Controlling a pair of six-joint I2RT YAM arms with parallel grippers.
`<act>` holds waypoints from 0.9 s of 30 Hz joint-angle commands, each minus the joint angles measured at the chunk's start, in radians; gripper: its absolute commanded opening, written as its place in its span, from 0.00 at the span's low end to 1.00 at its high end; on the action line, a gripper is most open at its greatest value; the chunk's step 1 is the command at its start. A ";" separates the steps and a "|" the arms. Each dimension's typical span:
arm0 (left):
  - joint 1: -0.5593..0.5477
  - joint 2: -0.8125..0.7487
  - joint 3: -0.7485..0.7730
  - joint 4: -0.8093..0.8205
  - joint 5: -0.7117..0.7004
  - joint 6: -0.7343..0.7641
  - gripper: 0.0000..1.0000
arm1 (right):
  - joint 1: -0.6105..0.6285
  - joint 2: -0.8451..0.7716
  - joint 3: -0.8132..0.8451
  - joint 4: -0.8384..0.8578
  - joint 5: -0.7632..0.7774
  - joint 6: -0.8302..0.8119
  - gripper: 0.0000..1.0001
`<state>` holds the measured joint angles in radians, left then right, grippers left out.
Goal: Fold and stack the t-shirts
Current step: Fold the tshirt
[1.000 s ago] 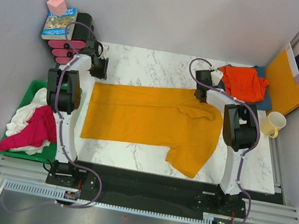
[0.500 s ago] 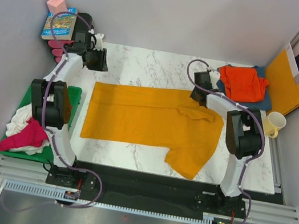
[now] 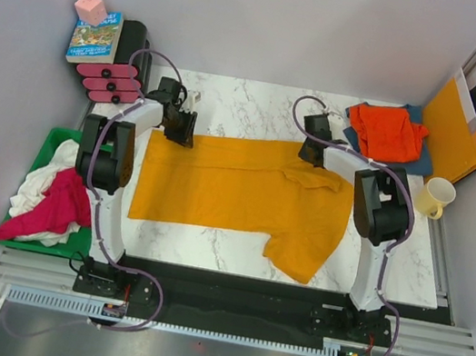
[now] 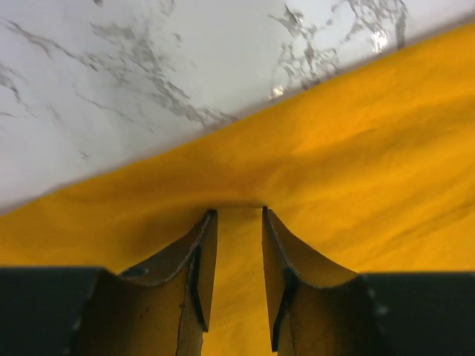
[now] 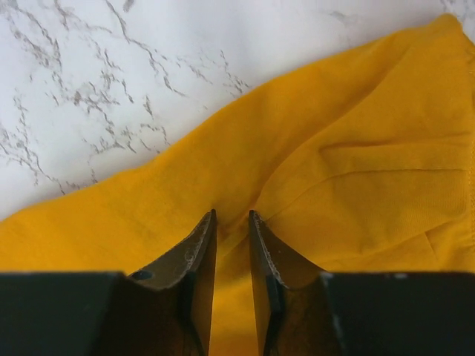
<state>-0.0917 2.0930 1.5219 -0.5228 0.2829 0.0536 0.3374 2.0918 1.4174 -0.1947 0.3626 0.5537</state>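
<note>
Two grippers sit on the far edge of the yellow shirt [image 3: 236, 187], with bare table [image 3: 242, 100] beyond them. The shirt lies flat mid-table, long axis left to right, hem left, collar and sleeves right, and its near sleeve reaches toward the front edge. Only the overhead view shows the red shirt [image 3: 387, 129] lying on the blue shirt [image 3: 424, 160] at the far right corner. The wrist views show the left gripper [image 4: 238, 213] standing open over flat cloth. On the right gripper [image 5: 231, 215] the fingers stand narrowly apart with cloth between them, and whether they grip is unclear.
</note>
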 commanded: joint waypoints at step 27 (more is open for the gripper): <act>0.038 -0.116 0.278 -0.092 0.004 -0.003 0.60 | 0.044 -0.074 0.272 -0.133 0.036 -0.054 0.73</act>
<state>-0.0620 2.2715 1.8980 -0.6846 0.2184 0.0765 0.3431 2.2456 1.7466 -0.3256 0.3599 0.5301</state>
